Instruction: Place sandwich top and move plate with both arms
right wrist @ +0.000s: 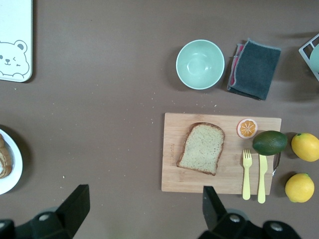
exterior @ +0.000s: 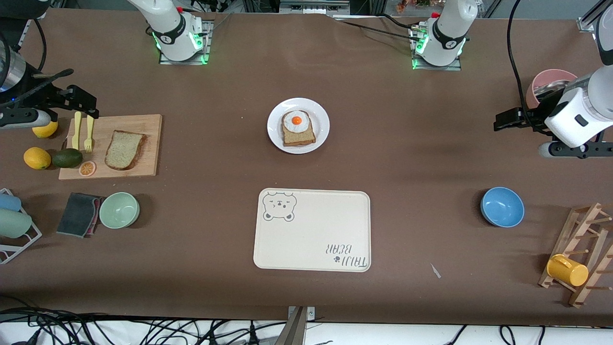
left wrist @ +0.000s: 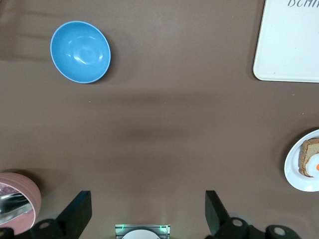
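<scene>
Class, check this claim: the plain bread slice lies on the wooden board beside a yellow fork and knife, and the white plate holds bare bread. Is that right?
Not quite. The bread on the white plate carries a fried egg, as the front view shows. The plain bread slice does lie on the wooden board beside the fork and knife.

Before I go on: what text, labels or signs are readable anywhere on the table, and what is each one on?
Two lines of lettering, not clearly readable: printed with a small paw mark on one corner of the cream tray; it reads upside down in the front view.
Lettering, partly cut off: the same print at the edge of the left wrist view.
No words, only a winking bear face drawing on the tray's other corner.
Round marks on the arm bases: too small to read.
</scene>
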Motion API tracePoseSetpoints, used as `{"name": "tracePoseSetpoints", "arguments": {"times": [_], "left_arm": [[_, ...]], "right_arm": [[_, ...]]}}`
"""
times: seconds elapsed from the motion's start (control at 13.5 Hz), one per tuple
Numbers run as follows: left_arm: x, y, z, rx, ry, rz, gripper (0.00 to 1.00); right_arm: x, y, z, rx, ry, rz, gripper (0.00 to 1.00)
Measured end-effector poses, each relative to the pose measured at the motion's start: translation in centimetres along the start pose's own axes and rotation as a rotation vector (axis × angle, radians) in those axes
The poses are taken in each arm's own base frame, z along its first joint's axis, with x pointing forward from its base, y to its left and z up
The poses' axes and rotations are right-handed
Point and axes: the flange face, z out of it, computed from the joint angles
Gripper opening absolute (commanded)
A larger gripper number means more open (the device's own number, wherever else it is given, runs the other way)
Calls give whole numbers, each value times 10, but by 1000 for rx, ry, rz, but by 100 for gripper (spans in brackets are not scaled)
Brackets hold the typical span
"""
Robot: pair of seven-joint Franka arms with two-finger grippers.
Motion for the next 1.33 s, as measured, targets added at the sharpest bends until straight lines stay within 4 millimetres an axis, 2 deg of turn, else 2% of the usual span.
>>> {"name": "tracePoseSetpoints", "arguments": {"times": [0.3, 0.89, 1.04, 1.33], "left_arm": [[0, 0, 0, 0, 0, 0, 100], [0, 0, 0, 0, 0, 0, 100], [0, 0, 0, 0, -1, 0, 100], [0, 0, 1, 0, -2, 0, 100]], "right_arm": [[1, -10, 0, -1, 0, -23, 100], [5, -7, 9, -1, -14, -20, 100], [11, -6, 27, 1, -60, -18, 100], [31, -1, 87, -5, -177, -13, 100]]}}
